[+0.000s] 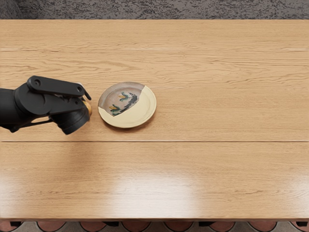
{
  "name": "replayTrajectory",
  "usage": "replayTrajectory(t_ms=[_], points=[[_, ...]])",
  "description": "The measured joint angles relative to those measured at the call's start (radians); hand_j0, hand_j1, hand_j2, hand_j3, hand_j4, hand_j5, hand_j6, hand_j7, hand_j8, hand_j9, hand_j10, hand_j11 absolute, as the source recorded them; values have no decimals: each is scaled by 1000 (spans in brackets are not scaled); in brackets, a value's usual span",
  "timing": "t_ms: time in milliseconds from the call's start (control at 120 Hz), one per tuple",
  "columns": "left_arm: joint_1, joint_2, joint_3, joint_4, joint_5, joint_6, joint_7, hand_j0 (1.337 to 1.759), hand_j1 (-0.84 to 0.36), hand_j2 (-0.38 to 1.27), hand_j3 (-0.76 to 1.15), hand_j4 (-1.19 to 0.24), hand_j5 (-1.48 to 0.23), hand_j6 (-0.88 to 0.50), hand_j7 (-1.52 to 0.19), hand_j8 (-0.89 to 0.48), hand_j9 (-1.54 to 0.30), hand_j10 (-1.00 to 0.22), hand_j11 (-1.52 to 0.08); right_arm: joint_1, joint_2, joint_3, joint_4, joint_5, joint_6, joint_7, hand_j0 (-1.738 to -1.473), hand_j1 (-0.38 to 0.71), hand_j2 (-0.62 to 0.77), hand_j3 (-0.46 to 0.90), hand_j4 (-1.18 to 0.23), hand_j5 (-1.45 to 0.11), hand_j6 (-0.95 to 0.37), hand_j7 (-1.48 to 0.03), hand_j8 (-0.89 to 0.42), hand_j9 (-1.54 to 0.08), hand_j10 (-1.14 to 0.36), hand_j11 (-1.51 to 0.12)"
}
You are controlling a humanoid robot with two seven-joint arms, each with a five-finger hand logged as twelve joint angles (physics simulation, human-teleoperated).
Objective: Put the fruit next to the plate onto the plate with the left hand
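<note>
Fruit [88, 108] peeks from under the left hand [69, 105], just beside the plate [143, 112].

Orange fruit [88, 108], mostly hidden, just left of plate [143, 107].

One head view, above the table [217, 169], looking down at a slant; far edge at top

Plate [137, 112] on the table [217, 159], left of centre; fruit [88, 108] just left of it, half under the left hand [71, 110]
</note>
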Motion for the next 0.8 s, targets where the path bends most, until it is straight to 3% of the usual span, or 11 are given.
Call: replayTrajectory(t_ms=[275,458,617,800], points=[[-1,0,0,1,3,-1,0,1655,-299,477,0,-693,-902,-489,-903,-400,-916,-604,-918,0,0,0,0,0,0,0,-1658,-303,-8,0,-38,-50,-38,-50,-38,-50,-38,-50],[-11,2,1,-11,0,-3,0,1653,-315,545,0,-730,-1001,-463,-993,-370,-1001,-587,-995,0,0,0,0,0,0,0,-1658,-303,-8,0,-38,-50,-38,-50,-38,-50,-38,-50],[-40,11,17,-38,-3,-5,0,1654,-312,591,0,-734,-1063,-460,-1046,-379,-1044,-600,-1022,0,0,0,0,0,0,0,-1658,-303,-8,0,-38,-50,-38,-50,-38,-50,-38,-50],[-136,22,42,-88,-24,-3,-1,1653,-359,676,0,-743,-1087,-442,-1056,-375,-1047,-584,-1043,0,0,0,0,0,0,0,-1658,-303,-8,0,-38,-50,-38,-50,-38,-50,-38,-50]])
